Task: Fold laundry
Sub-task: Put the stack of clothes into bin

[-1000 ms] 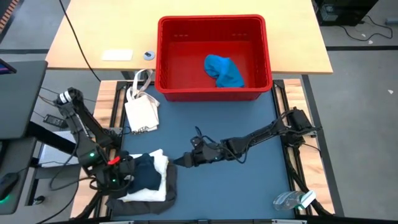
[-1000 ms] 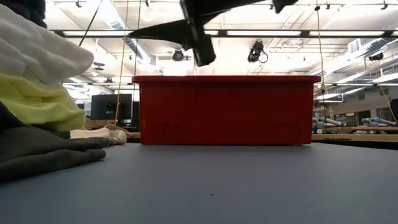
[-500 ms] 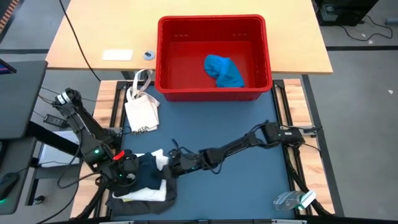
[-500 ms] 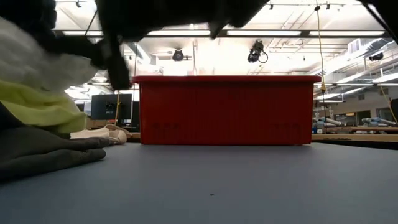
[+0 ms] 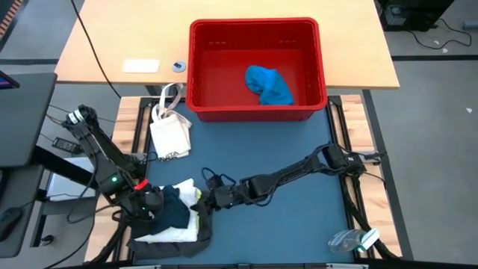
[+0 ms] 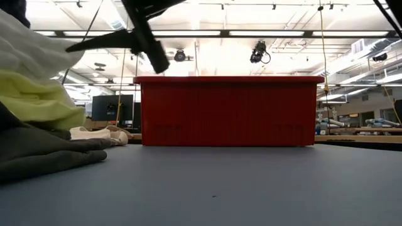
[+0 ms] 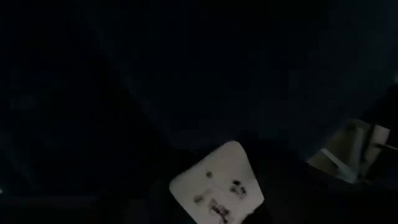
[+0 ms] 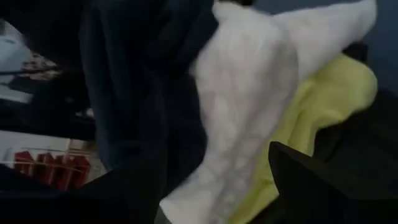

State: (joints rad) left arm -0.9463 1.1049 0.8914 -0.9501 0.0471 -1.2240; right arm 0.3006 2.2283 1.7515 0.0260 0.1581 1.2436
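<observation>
Across the dark blue table mat [image 5: 299, 224], no cloth spread flat; at its far edge, a red rectangular plastic basket [image 5: 202, 67] holding a small crumpled blue piece [image 5: 269, 84]. Near the front left corner, a stack of soft laundry: a dark grey garment [image 5: 203, 230] at the bottom, a bright yellow T-shirt [image 8: 311, 124] showing as a sliver, a white textured cloth [image 5: 173, 235] above that, and a dark navy garment [image 5: 173, 211] bunched on top. Beside the basket's left corner, a small white bag with strap handles [image 5: 170, 133], lying apart from the stack.

Reaching in from the right side, right gripper [image 5: 210, 200] at the stack's right edge, fingers spread wide around nothing, pointed at the white cloth and yellow layer just ahead. Pressed into the stack from the left, left gripper [image 5: 149, 206], buried against navy fabric; whether anything is pinched between its fingers, cannot tell.

Judged step: tidying or squaring the folded stack, or taking hold of its top layers. Called for next: closing on one chosen edge only, not several layers at once, then a slow pull so the pile stays together. Still to do, by the look of it: the blue piece in the basket.
</observation>
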